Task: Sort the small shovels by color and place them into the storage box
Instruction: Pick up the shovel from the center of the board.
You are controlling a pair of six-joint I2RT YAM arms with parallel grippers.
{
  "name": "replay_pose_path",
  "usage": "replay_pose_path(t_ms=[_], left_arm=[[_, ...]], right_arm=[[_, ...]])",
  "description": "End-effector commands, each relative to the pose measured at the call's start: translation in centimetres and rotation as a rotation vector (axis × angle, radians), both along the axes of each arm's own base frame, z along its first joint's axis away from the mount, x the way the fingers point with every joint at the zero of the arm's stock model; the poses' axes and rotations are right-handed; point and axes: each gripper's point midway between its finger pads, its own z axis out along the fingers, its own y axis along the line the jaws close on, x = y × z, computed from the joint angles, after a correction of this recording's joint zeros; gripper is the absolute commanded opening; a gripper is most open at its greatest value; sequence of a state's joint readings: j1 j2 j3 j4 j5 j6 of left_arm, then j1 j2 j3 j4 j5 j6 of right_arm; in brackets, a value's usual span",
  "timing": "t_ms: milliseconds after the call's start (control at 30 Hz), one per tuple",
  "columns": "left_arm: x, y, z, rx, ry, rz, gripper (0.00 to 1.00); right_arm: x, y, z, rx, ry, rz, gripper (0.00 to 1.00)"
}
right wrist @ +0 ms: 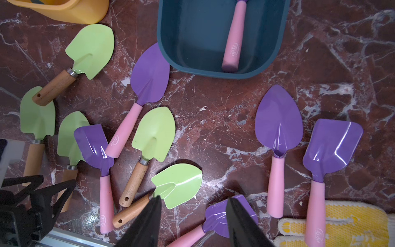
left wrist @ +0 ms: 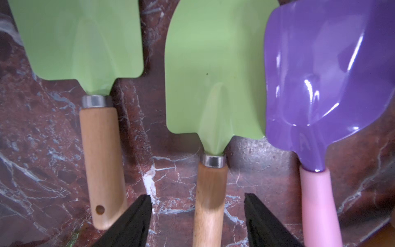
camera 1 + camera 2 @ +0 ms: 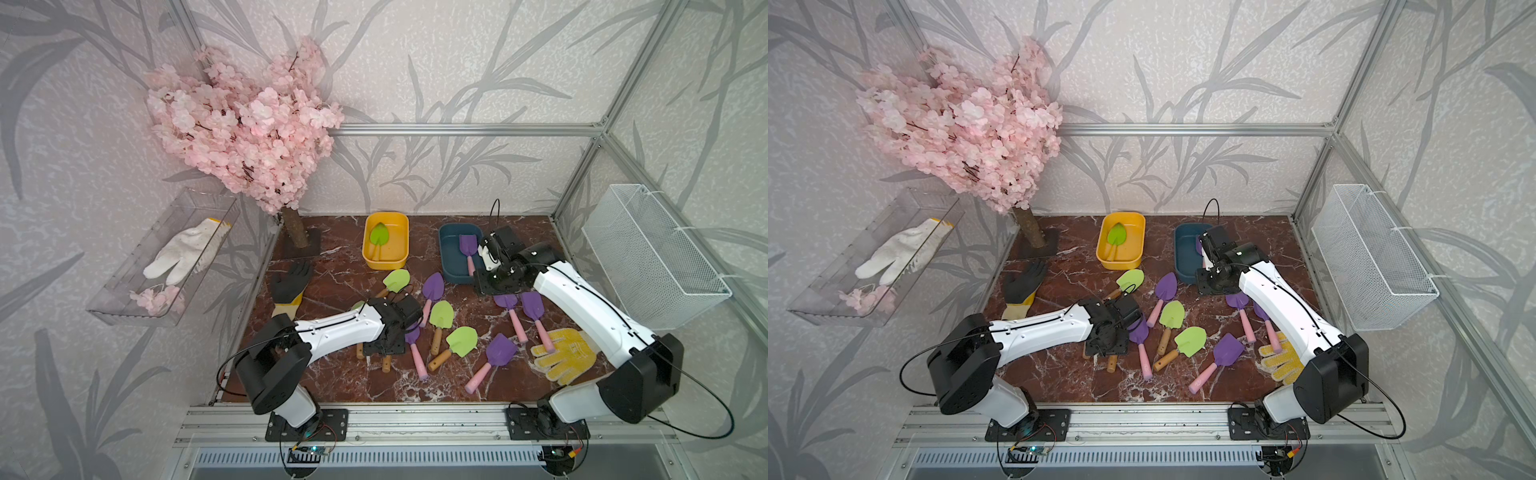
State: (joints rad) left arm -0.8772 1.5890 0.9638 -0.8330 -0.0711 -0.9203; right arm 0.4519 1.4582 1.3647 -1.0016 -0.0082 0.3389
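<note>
— Left hand [image 2: 197,222]?
— Released. Its fingers [image 2: 132,224] straddle the green shovel's [image 2: 214,85] wooden handle. The shovel is on the desk [image 2: 42,149], well short of the yellow box [image 3: 385,241].
— Advice?
— Centre, lower, clench mid-handle. Avoid the purple shovel [image 2: 320,85] just beside it.

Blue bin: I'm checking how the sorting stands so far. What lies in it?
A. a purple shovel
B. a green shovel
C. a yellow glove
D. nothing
A: a purple shovel with a pink handle lies inside the blue bin, and nothing else shows in it.
</note>
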Motion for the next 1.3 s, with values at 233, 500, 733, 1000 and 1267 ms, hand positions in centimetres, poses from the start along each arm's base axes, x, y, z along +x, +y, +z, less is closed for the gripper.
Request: replay_pose_path(t_ms=[233,500,733,1000,1267], left_arm=[[-0.3,-1.0,-1.2,0.008,0.063,-0.008,0.64],[-0.4,-0.9,-1.4,0.024,0.074,-0.008,0.55],[-0.7,-0.3,-1.1,0.061,0.089,-0.008,0.5],[-1.1,0.4,-0.8,0.076,0.09,-0.001,0.46],[-1.0,0.1,-1.1,0.073,0.097,-0.015,0.32]], right_arm=[[-0.5,-0.4,0.4,-0.006,-0.026,0.007,0.54],[-0.4,-0.5,0.4,-0.009,-0.031,0.006,0.54],[-0.3,-0.5,0.4,-0.007,-0.036,0.005,0.54],[0.1,-0.2,0.7,0.003,-0.044,0.005,0.54],[0.3,0.0,0.7,0.001,-0.043,0.009,0.54]])
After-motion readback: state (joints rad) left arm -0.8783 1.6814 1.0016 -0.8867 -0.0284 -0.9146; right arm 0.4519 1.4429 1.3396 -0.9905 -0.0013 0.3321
